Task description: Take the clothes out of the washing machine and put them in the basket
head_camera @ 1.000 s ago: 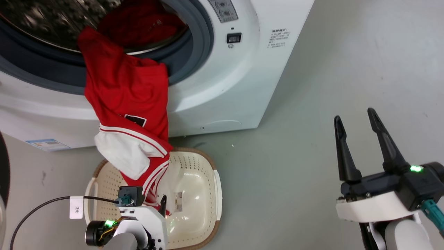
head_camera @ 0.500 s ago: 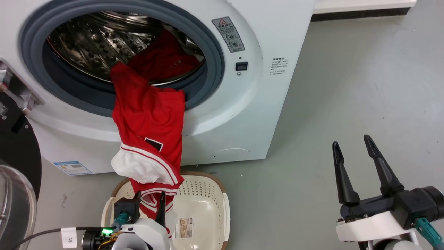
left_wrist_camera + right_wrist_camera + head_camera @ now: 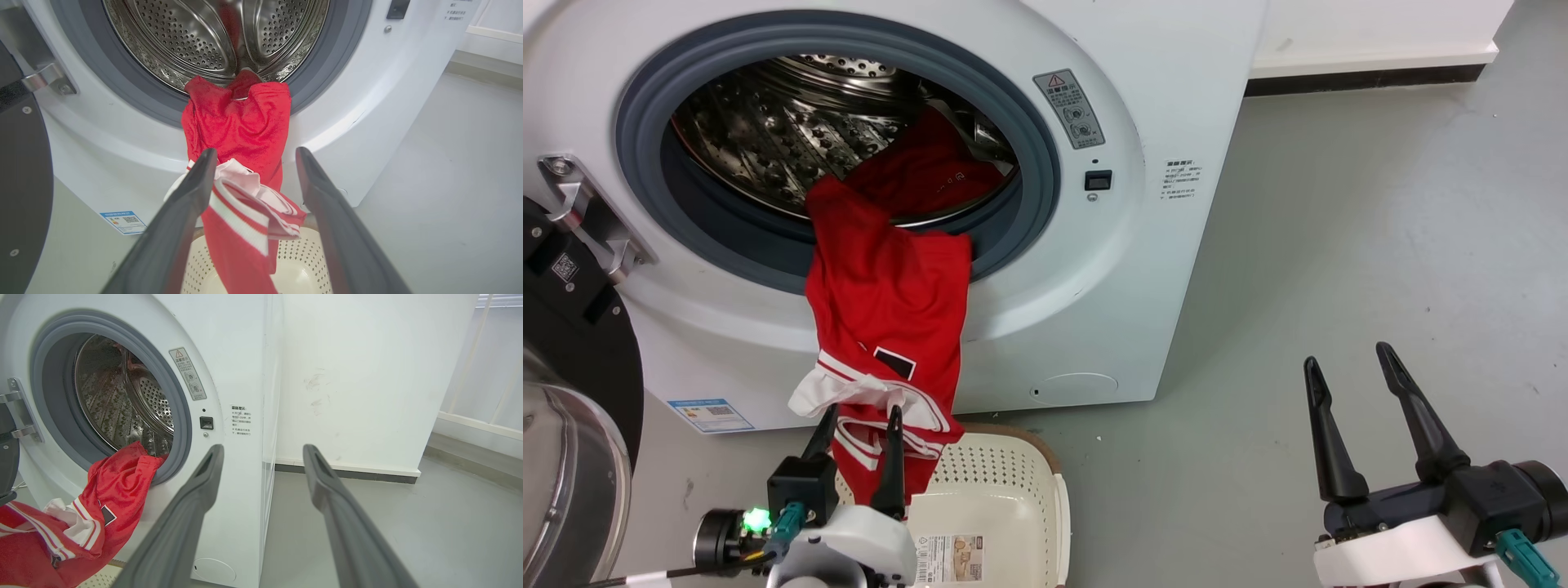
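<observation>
since one second ago the left hand (image 3: 863,408) has come up along the hanging cloth, from low over the basket to the striped hem; the head camera itself also tilted upward, so the whole picture shifted. its two dark fingers (image 3: 192,192) stand wide apart. the white and red striped hem of the soft red fabric garment (image 3: 890,302) lies between them, touching one finger but not pressed by both. this garment hangs out of the mouth of the large white front-loading washing machine (image 3: 1127,245), over the grey rubber ring (image 3: 1029,220) and down the front panel. its lower end hangs over the cream perforated plastic basket (image 3: 1013,482) with brown rim, which stands on the grey floor (image 3: 1339,204) just in front of the machine. a second red garment (image 3: 931,175) lies inside the perforated steel drum (image 3: 760,139). the right hand (image 3: 1347,357) is also wide apart and holds nothing, above the floor, well apart from the basket on the right side.
</observation>
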`<state>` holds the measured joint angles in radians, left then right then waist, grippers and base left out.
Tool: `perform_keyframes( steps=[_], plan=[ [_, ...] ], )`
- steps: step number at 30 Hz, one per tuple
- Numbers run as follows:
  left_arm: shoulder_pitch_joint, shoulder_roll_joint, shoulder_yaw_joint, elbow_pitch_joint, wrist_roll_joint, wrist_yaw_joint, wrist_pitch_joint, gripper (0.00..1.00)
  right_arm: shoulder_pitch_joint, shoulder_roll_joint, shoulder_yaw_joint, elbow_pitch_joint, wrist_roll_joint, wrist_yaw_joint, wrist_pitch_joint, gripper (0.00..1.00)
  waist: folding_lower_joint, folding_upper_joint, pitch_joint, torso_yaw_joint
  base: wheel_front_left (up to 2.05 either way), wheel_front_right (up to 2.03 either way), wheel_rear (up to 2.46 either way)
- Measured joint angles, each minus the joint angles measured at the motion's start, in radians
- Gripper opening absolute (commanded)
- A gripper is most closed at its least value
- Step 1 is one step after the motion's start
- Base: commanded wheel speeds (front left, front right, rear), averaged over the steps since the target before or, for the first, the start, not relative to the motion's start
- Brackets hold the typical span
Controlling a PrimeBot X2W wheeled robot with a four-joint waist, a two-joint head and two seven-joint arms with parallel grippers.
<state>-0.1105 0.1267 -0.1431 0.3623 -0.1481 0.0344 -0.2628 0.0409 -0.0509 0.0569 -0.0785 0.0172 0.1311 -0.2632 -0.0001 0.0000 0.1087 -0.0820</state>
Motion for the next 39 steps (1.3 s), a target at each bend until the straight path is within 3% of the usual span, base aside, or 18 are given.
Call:
perform_keyframes(
  steps=[7,15,26,39],
  plan=[
    [-0.075,-0.01,0.036,0.004,0.031,-0.023,0.0,1.0,-0.006,0.0,0.007,-0.001,0.003,0.0,0.0,1.0,0.0,0.0,0.019,-0.015,0.0,0.0,0.0],
    [-0.18,-0.004,0.077,0.104,0.041,-0.044,0.0,1.0,-0.038,0.0,0.005,-0.002,0.011,0.0,0.0,1.0,0.0001,0.0,0.064,-0.041,0.0,0.0,0.0],
    [-0.451,0.065,0.109,0.46,0.057,-0.061,0.0,1.0,-0.136,0.0,0.01,-0.02,0.042,0.0,0.0,1.0,0.0002,0.0,0.225,-0.098,0.0,0.0,0.0],
    [-0.705,0.113,0.116,0.683,0.057,-0.044,0.0,1.0,-0.227,0.0,0.013,-0.04,0.079,0.0,0.0,1.0,0.0003,0.0,0.405,-0.156,0.0,0.0,0.0]
  ],
)
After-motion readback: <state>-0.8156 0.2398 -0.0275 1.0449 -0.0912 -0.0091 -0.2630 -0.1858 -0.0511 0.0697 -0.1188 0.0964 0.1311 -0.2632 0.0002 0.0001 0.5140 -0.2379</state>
